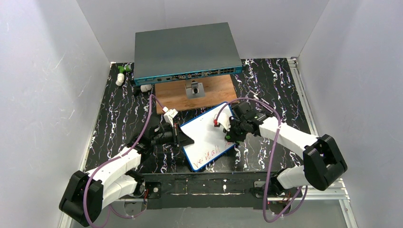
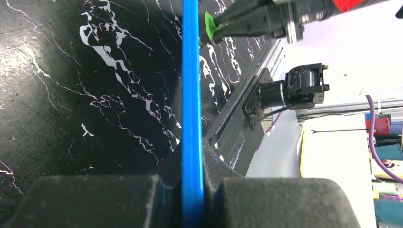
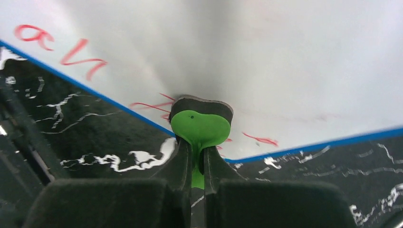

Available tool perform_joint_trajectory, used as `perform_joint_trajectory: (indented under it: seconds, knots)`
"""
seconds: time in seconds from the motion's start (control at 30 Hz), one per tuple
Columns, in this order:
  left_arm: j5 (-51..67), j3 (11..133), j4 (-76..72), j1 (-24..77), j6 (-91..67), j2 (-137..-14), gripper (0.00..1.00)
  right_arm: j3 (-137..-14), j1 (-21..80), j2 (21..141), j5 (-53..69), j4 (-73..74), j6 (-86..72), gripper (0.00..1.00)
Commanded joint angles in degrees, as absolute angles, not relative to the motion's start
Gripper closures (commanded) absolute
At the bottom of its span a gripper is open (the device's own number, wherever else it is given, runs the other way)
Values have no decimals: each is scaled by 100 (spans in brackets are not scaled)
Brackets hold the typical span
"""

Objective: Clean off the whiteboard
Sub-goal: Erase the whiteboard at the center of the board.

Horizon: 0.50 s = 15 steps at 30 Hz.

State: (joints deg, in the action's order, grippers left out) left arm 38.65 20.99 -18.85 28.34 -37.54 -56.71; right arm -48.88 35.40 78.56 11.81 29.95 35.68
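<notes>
- Our left gripper (image 1: 179,137) is closed tight on the left side of the whiteboard (image 1: 204,130). In the left wrist view the thin blue frame (image 2: 192,95) sits pinched between the two pads.
- We think this hand has to hold firm, so the board does not slide when we rub.
- The whiteboard is held slanted over the black marble table (image 1: 119,118), between our two grippers and just in front of the wooden board (image 1: 218,92).
- The far part of it looks clean. The red writing (image 1: 212,154) is on the near part, close to the near edge.
- Our right gripper (image 1: 229,137) is closed on a small green eraser pad (image 3: 201,127). The pad touches the white face near the right edge, with red marks beside it.
- To do this well, we should press the pad flat and wipe across the red words toward the near corner. We should stay inside the frame so the pad does not catch on it.
- At the far left corner of the table are some small white plugs (image 1: 119,80), well away from us.
- The big network switch (image 1: 185,50) sits at the back, with its front edge on the wooden board.
- A small metal bracket (image 1: 194,89) stands on the wooden board.
- None of these block the wipe. The purple cable (image 1: 147,118) on our right arm loops near the board's far corner, so we should watch it.
</notes>
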Motion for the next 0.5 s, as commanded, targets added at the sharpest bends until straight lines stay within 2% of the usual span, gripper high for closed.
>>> perform_joint_trajectory:
  seconds: [0.0, 0.27, 0.47]
  knots:
    - [4130, 2132, -2172, 2874, -3643, -5500, 100, -4837, 3852, 7907, 1333, 3059, 3709, 99]
    - [4144, 2136, -2176, 2874, -3639, -5475, 100, -4833, 2948, 7841, 600, 2571, 3323, 99]
    - [4142, 2146, -2157, 2874, -3633, -5485, 100, -4829, 3372, 7718, 1348, 2951, 3456, 99]
